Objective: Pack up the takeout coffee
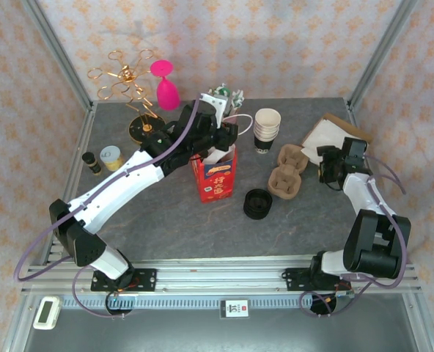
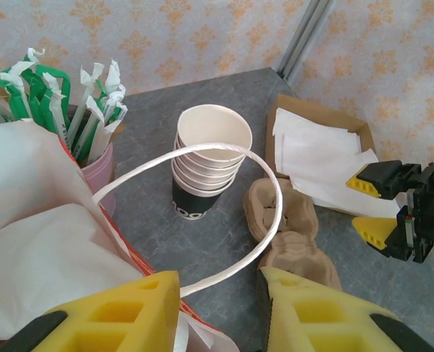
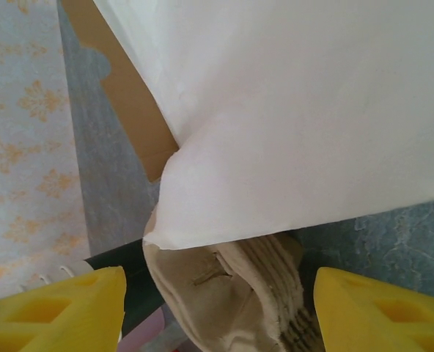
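The lidded takeout coffee cup is hidden or out of view. A red paper bag (image 1: 217, 176) stands mid-table, white paper (image 2: 41, 220) showing inside it. My left gripper (image 1: 221, 147) (image 2: 221, 319) hovers open over the bag's right edge, and the bag's white loop handle (image 2: 268, 220) curves ahead of the jaws toward the left finger (image 2: 114, 315). My right gripper (image 1: 327, 167) (image 2: 374, 207) (image 3: 217, 315) is open at the stacked pulp cup carriers (image 1: 289, 172) (image 3: 232, 293). The carriers sit ahead of its jaws, with nothing gripped.
A stack of lidless cups (image 1: 267, 128) (image 2: 210, 161) stands behind the carriers. Black lids (image 1: 258, 203) lie right of the bag. White napkins in a cardboard box (image 1: 330, 136) (image 2: 320, 147) are far right. A pink cup of straws (image 2: 92, 95), gold stand (image 1: 129, 88) and small jars (image 1: 103, 158) are at the back and left.
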Tool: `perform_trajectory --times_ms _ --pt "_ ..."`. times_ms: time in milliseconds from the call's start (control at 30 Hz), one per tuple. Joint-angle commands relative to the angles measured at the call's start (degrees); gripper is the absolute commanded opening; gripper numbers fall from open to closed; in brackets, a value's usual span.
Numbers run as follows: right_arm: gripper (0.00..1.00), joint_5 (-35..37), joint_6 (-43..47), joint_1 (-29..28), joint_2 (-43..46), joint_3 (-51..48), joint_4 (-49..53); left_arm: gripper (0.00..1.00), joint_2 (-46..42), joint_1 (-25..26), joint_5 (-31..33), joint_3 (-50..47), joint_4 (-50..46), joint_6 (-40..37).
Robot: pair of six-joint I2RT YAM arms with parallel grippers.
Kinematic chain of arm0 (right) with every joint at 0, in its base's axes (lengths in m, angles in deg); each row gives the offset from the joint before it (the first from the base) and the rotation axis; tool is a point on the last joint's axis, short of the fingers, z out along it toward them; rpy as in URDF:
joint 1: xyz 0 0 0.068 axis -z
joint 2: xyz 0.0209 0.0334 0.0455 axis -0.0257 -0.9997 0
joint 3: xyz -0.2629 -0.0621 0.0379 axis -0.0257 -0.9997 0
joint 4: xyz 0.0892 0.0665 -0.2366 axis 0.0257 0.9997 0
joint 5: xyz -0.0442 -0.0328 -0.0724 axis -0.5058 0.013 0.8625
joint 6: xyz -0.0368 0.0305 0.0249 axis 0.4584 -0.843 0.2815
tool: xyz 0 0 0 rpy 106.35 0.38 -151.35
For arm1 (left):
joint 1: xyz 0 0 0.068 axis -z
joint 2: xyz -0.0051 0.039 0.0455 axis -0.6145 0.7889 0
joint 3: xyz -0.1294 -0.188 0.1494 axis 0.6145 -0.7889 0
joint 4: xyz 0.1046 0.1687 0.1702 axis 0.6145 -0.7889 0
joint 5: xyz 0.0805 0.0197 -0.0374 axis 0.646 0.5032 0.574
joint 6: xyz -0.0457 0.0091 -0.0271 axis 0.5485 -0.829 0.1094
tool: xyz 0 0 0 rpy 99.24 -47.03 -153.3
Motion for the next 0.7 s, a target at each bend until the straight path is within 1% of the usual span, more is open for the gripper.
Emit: perform_trajectory --times_ms 0,33,133,233,367,433,533,667 --pt "0.68 1.1 -5.6 -2.1 0.6 1.7 -2.5 0.37 -2.5 0.1 2.5 -0.6 1.7 -2.2" --pt "0.67 0.9 -6.1 -2.2 -0.1 1.9 -3.0 0.37 -2.5 -0.1 2.7 -0.6 1.7 -2.4" --pt "0.62 -0.9 -8.7 -3.0 -2.2 2.0 -5.5 0.38 -2.4 -0.1 3.3 0.0 1.2 -3.0" --pt "0.62 -0.5 -10.4 -4.3 -3.8 2.5 -6.8 0.39 -2.7 -0.1 3.8 0.0 1.2 -3.4" --pt "0.55 -1.2 -13.0 -4.4 -6.6 2.5 -9.6 0.39 -2.7 -0.1 4.1 -0.1 0.8 -3.6" --pt "0.54 -0.6 -13.4 -4.5 -7.5 3.1 -9.6 0.40 -2.8 -0.1 4.4 -0.1 0.7 -3.8" --pt "0.53 2.1 -13.1 -4.2 -7.6 4.1 -8.6 0.40 -2.7 -0.1 4.7 0.1 0.3 -4.1" --pt "0.49 1.8 -14.3 -3.5 -8.9 3.4 -10.0 0.40 -2.8 -0.1 5.0 0.1 0.2 -4.2"
